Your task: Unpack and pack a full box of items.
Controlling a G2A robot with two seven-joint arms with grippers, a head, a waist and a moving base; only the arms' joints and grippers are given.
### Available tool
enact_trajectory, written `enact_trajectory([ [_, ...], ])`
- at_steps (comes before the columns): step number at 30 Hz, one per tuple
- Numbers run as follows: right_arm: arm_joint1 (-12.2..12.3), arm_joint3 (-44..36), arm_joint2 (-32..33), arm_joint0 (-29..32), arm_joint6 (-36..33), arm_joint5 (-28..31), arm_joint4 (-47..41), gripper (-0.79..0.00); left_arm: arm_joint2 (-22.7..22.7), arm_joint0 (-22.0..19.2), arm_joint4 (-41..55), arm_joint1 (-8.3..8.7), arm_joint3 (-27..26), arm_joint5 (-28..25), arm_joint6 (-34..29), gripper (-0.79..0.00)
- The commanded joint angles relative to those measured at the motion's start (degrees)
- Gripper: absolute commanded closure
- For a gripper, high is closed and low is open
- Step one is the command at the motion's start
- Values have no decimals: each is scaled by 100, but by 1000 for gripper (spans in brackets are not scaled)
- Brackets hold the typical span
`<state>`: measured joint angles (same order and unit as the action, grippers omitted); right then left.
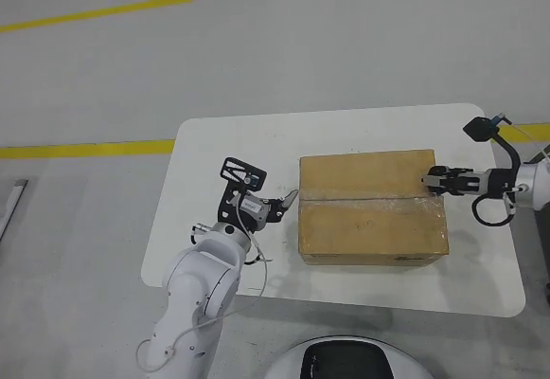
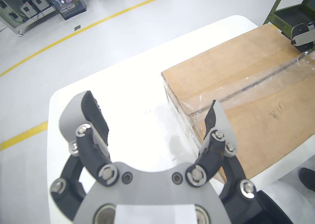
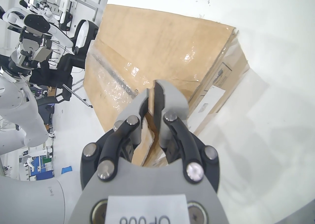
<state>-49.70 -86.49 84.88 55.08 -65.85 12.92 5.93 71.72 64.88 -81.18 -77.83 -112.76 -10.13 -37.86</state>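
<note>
While my left pincer [image 2: 151,98] hangs just beside the left end of the cardboard box [image 2: 258,131], its fingers are spread wide, with nothing between them but the white bench [image 2: 128,82]. From above, that pincer [image 1: 282,204] sits close to the box's end wall, apart from it.

The box lies in the middle of the bench, long side toward me. Its top flaps are closed and meet along a central seam, so I cannot tell what it holds. My left wrist view adds what the top view leaves faint: clear tape [image 2: 246,87], wrinkled and shiny, runs along the seam, and a handwritten scribble [image 2: 275,111] sits on the near flap.

At the box's right end, on the seam line, my right pincer [image 3: 152,87] is nearly closed, its fingers slightly apart at the edge of the box's cardboard. My right wrist view alone shows that gap, along with a printed label [image 3: 216,88] on the box's end wall. The top view gives just the dark fingertips touching the end of the box.

Beyond the box's far side, a yellow line [image 1: 66,150] crosses the floor, and a green cart [image 2: 290,14] stands past its right end.
</note>
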Motion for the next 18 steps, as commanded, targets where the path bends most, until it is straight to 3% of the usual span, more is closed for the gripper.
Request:
enact_trajectory([
  [1, 8, 25, -6, -9, -10, 22, 9, -209, 5, -7, 9, 3, 12, -2, -3, -785],
  [6, 33, 87, -6, -8, -58, 121, -26, -292, 21, -20, 25, 9, 39, -14, -1, -785],
  [10, 52, 100, -14, -13, -105, 180, -57, -256, 21, -20, 25, 9, 39, -14, -1, -785],
  [18, 98, 92, 25, 33, -180, 294, -120, -296, 21, -20, 25, 9, 39, -14, -1, -785],
])
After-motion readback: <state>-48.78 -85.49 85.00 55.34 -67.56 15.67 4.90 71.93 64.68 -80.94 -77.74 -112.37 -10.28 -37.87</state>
